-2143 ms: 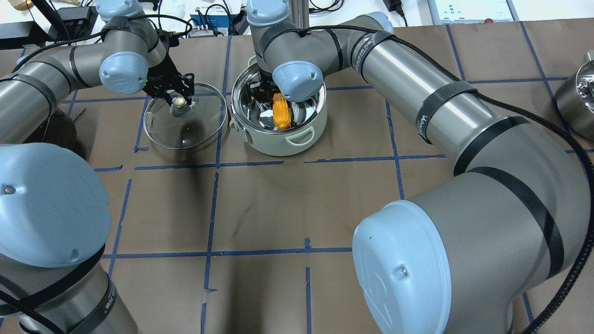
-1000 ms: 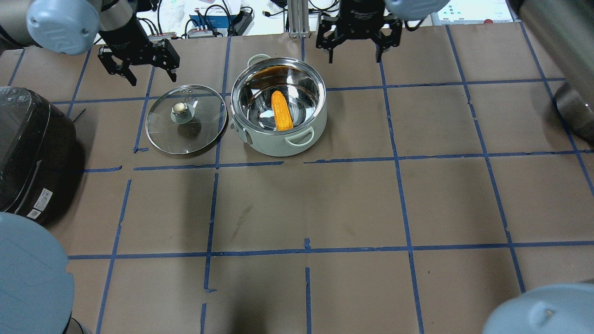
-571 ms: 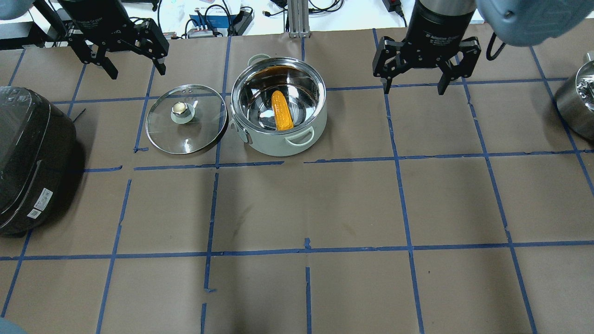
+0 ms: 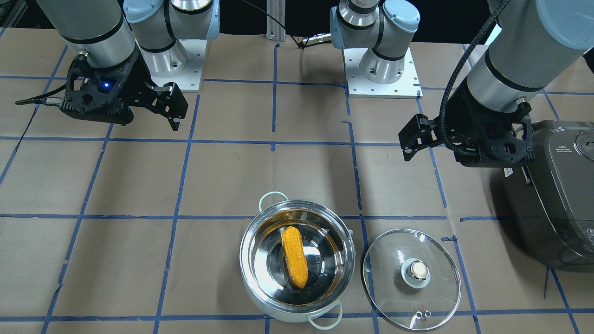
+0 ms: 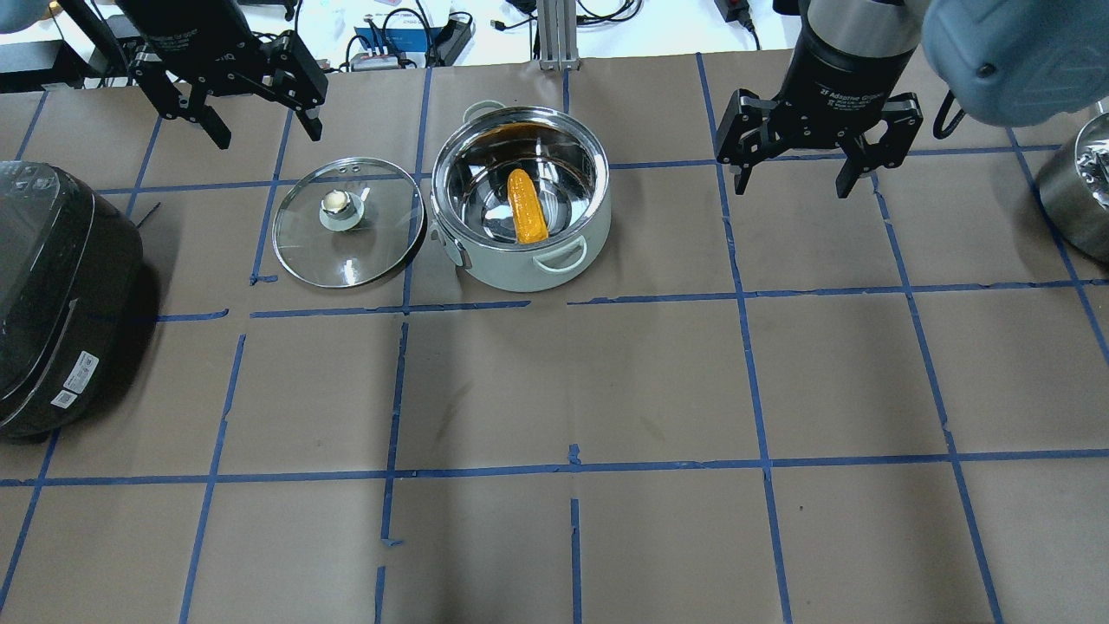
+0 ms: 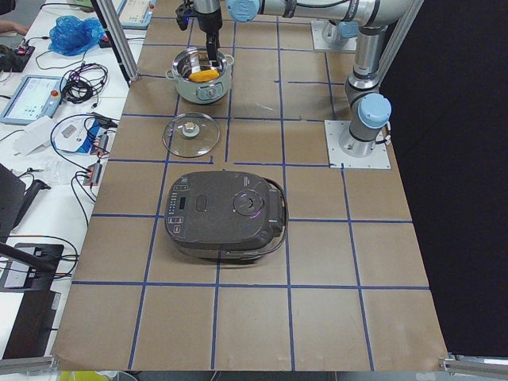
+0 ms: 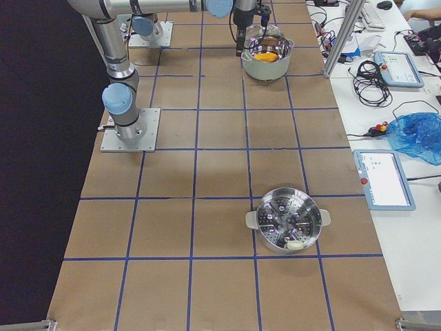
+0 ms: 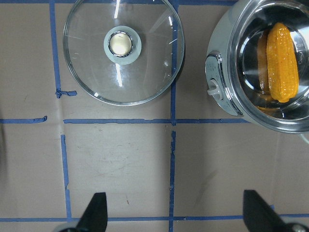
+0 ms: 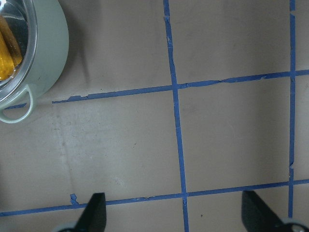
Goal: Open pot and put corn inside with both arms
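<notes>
Looking from overhead, I count two grippers, and both hang above the table with the jaws spread wide, holding nothing. Between them stands one pot (image 5: 511, 273), uncovered, nearer to the left gripper (image 5: 267, 132) than to the right gripper (image 5: 793, 186). One corn (image 5: 525, 206) lies on the bottom of the pot. One glass lid (image 5: 346, 256) lies flat, knob up, just beside the pot and near under the left gripper. One dark rice cooker (image 5: 61, 295) stands on the outer side of the left gripper, and one second steel pot (image 5: 1074, 191) on the outer side of the right one.
</notes>
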